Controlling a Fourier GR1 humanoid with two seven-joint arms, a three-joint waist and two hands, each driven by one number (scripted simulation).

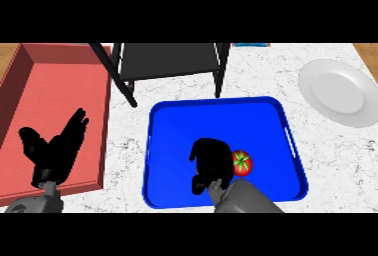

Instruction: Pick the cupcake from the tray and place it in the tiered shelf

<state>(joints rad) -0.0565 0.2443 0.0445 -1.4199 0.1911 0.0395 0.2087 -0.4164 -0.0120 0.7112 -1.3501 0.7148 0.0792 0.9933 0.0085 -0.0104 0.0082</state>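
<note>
Marble desk is seen from above, white with grey veins, carrying everything in view. At the left, a red bin with raised walls is set along the desk's left edge. Right of it, in the near middle, a blue tray with a raised rim is placed. Beyond the tray, at the far middle, the black tiered shelf is stood on thin black legs, its dark lower board bare. At the far right, a white plate is laid, well apart from the tray. The left hand is held over the red bin with fingers straight and spread upward, holding nothing. The right hand is lowered inside the tray with its fingers curled downward; whether anything is enclosed cannot be told. The cupcake is not visible. A red tomato with a green stem is seen in the tray, touching the right side of that hand.
</note>
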